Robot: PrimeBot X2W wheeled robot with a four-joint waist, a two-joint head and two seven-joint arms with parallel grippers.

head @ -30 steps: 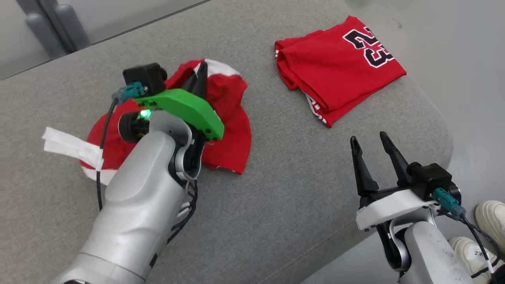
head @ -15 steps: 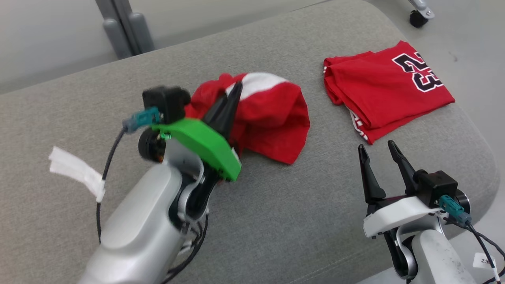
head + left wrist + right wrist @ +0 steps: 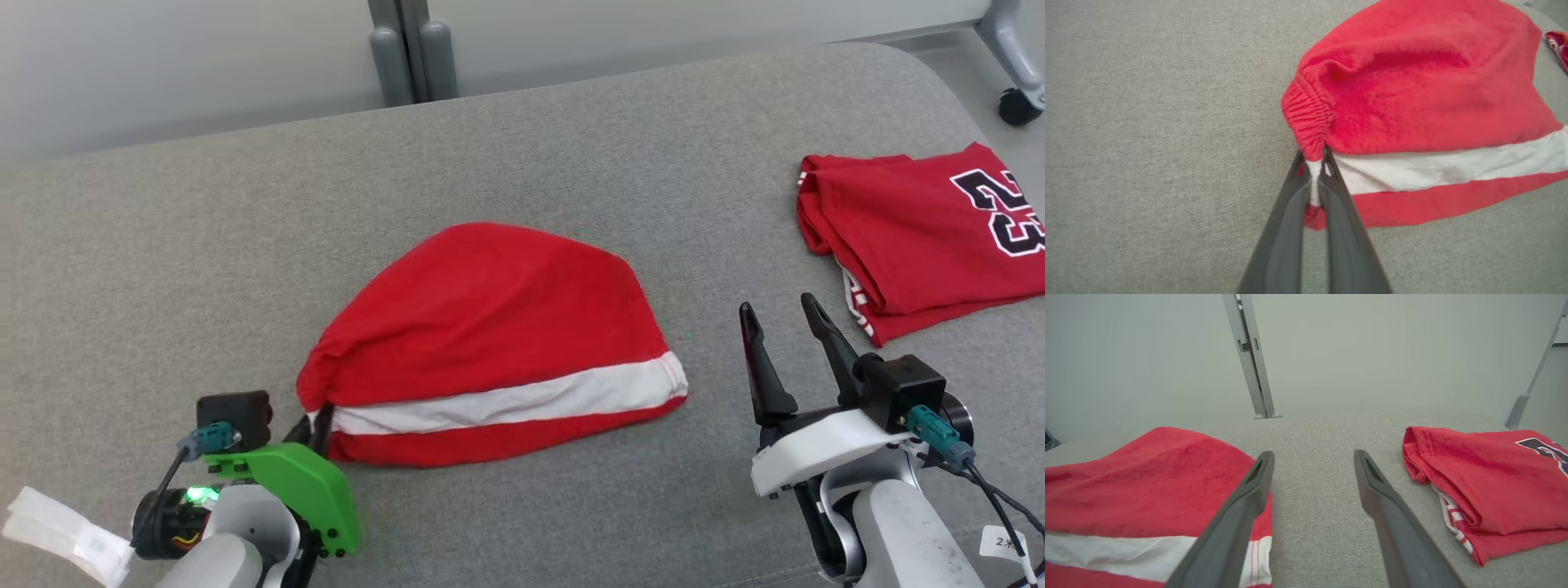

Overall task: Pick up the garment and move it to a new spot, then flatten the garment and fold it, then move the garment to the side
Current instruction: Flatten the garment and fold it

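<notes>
Grey bench [image 3: 245, 245] carries the garment [image 3: 490, 343] mid-frame, half spread; our left fingers [image 3: 1286, 228] clamp its waistband corner, right fingers [image 3: 1241, 510] gape empty. We judge relocation about done; flattening, folding, setting aside remain.

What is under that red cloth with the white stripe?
The red garment lies on the grey cushion, which shows all around it. Anything beneath its middle is covered. The left gripper pinches its gathered corner.
</notes>
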